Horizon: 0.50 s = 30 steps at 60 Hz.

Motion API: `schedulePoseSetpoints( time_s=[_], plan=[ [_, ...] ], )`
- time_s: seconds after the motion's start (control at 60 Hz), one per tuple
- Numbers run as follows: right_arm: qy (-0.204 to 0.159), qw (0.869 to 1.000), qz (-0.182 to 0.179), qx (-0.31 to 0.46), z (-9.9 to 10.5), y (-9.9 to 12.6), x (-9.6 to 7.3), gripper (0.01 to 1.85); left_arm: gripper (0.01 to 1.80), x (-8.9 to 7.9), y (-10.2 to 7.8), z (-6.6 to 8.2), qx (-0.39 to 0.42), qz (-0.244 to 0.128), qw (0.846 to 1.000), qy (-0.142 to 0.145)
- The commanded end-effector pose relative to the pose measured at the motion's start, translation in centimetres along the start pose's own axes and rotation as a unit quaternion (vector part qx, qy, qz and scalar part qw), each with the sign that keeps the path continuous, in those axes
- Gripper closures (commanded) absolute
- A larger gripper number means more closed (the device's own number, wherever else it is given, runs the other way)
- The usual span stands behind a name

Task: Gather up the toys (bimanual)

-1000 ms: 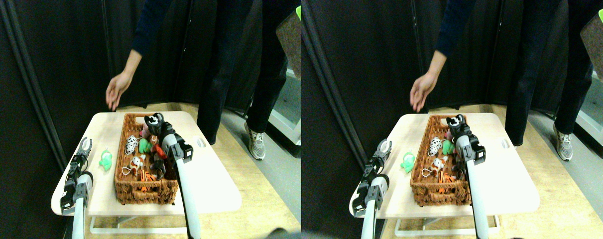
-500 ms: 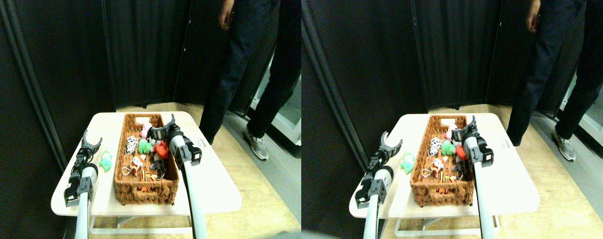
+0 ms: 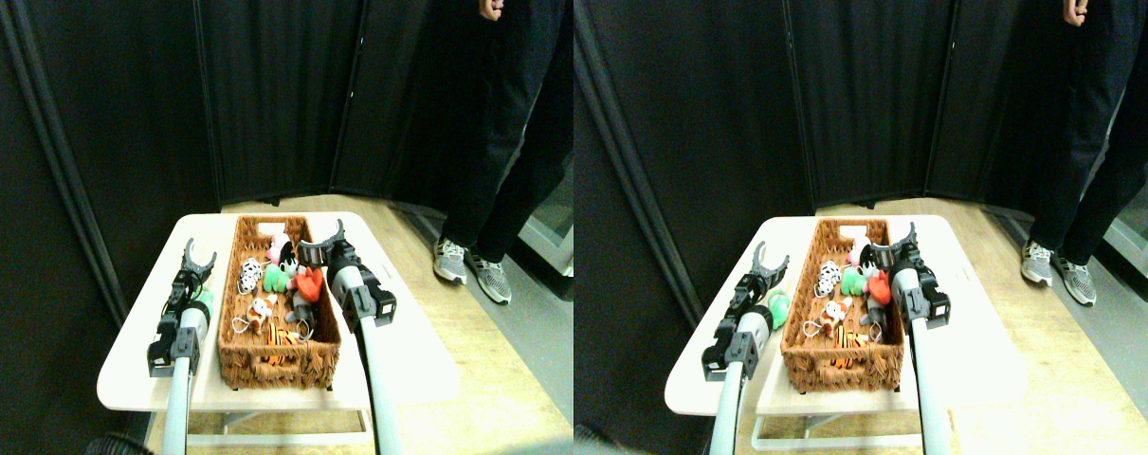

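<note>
green toy (image 3: 205,300) lies on the table (image 3: 137,351), left centre of frame, beside the basket (image 3: 275,365) (mostly hidden), just behind the left gripper (image 3: 197,254), jaws spread; right gripper (image 3: 325,237), also spread and empty, hovers over the basket.

Both arms are stretched forward and up right now. The left tool (image 3: 197,256) has its two jaws spread wide in a V, pointing away from the robot. The right tool (image 3: 323,243) is open too, jaws splayed apart, sitting a bit farther out and higher than the left one.
</note>
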<state>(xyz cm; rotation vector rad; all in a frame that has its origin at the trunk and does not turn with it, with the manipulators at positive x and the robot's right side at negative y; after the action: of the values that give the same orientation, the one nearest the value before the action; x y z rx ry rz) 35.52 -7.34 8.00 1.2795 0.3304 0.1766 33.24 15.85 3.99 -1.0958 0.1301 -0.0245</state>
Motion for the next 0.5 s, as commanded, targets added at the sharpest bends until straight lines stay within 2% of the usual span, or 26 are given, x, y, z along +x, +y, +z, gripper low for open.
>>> schedulePoseSetpoints(
  time_s=[0.017,0.167,0.283,0.4,0.5],
  plan=[
    [-0.008,1.0,0.026,0.002,0.3,0.9,-0.3,1.01,1.43,0.2,-0.5,-0.4,-0.006,-0.018,1.0,-0.009],
    [-0.011,1.0,0.025,0.002,0.4,0.7,-0.2,0.93,1.42,-0.2,0.3,-0.9,-0.013,-0.015,0.999,-0.026],
    [-0.007,1.0,0.03,0.0,0.3,0.7,0.0,0.9,1.35,-0.7,1.7,-1.5,-0.02,-0.011,0.999,-0.044],
    [-0.009,0.999,0.032,-0.002,0.2,0.7,0.1,0.88,1.29,-1.1,2.8,-1.6,-0.015,-0.004,0.999,-0.043],
    [-0.01,1.0,0.029,0.003,0.1,0.6,0.1,0.91,1.17,-1.6,3.5,-1.3,-0.016,0.015,0.999,-0.037]
  ],
)
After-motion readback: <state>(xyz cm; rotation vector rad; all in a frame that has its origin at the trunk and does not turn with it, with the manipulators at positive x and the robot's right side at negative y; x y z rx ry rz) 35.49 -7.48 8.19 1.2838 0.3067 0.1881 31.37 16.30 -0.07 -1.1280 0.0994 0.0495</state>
